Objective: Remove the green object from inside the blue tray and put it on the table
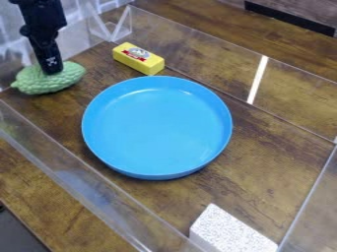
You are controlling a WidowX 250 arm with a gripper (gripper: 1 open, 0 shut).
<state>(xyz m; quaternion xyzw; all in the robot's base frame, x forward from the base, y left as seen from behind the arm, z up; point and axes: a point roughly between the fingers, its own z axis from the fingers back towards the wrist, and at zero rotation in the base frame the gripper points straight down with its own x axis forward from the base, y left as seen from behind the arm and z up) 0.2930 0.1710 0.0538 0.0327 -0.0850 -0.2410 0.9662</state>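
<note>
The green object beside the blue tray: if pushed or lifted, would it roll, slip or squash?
The green object lies flat and wide on the table, so it would probably slide rather than roll. Its knobbly surface should give the hand decent purchase. It looks like a light toy; whether it is soft or stiff cannot be told.

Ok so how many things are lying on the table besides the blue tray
3: the green object at the far left under the fingers, the yellow block behind the tray, and the white speckled block at the near edge, partly cut off.
</note>
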